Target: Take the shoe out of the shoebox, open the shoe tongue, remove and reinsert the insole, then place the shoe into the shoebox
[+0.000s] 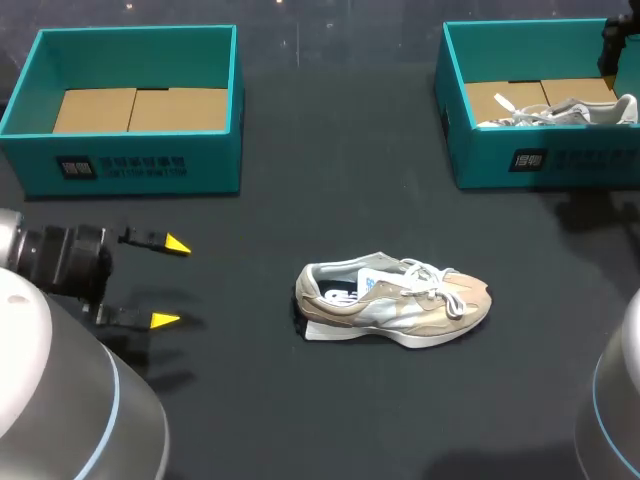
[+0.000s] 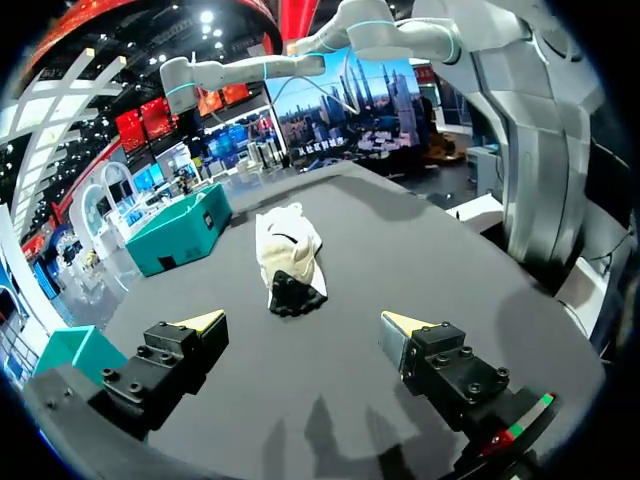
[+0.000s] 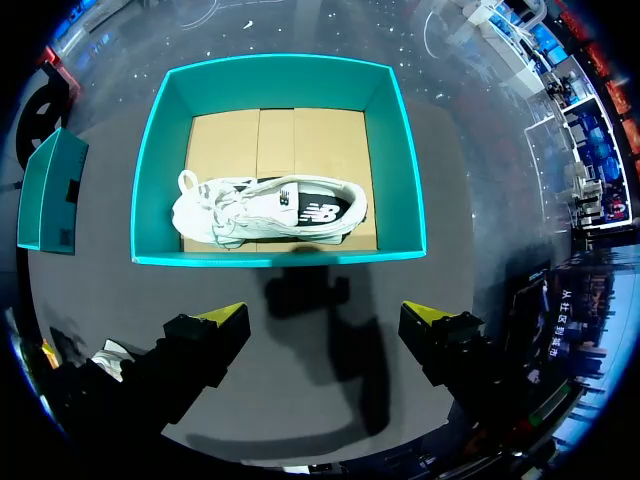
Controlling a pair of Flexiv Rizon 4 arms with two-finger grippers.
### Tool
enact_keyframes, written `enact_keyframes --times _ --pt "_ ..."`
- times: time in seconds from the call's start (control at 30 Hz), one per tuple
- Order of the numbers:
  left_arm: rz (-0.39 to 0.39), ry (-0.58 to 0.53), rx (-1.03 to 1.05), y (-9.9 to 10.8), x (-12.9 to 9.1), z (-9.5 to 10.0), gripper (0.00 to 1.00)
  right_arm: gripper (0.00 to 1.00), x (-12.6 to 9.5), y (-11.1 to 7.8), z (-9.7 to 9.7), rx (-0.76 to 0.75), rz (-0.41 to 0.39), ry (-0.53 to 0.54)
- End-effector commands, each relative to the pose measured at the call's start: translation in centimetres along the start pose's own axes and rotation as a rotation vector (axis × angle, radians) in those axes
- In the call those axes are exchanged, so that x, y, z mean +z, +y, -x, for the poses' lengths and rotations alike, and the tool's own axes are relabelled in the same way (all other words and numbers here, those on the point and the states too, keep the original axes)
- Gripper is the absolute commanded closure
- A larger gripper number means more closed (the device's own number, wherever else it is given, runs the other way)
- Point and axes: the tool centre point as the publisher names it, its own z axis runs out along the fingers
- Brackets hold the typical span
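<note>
1. The tan shoe (image 1: 395, 300) is out on the dark counter (image 1: 300, 400), about mid-counter, with its toe toward my right and its white laces on top.
2. The left claw (image 1: 170, 282) is spread wide with nothing in it. It sits well off to the left of the shoe, with the heel end facing it.
3. The right claw (image 3: 325, 315) is also wide open and gripping nothing. It's over the counter just in front of the right shoebox (image 3: 160, 150).
4. That box has a white shoe (image 3: 270, 210) sitting upright on the cardboard bottom.
5. The left shoebox (image 1: 130, 165) is at the far left, teal like the other one, cardboard floor showing.
</note>
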Motion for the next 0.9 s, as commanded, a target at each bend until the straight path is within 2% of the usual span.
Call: enact_keyframes --times 0.03,0.23,0.3,0.67,0.9 --pt "-0.152 -0.022 -0.048 2.7 0.8 -0.1 0.00 0.00 0.0 -0.1 0.0 0.000 0.001 -0.001" --pt "-0.212 0.002 -0.094 3.4 1.5 0.0 0.00 0.00 0.0 -0.1 0.0 0.000 0.001 -0.001" --pt "-0.182 0.037 -0.086 3.5 1.5 0.1 0.00 0.00 0.0 -0.1 0.0 0.000 0.001 -0.001" --pt "-0.182 0.037 -0.086 3.5 1.5 0.1 0.00 0.00 0.0 -0.1 0.0 0.000 0.001 -0.001" --pt "-0.186 -0.015 -0.162 4.0 2.9 -0.2 0.00 0.00 0.0 -0.1 0.0 0.000 0.001 -0.001"
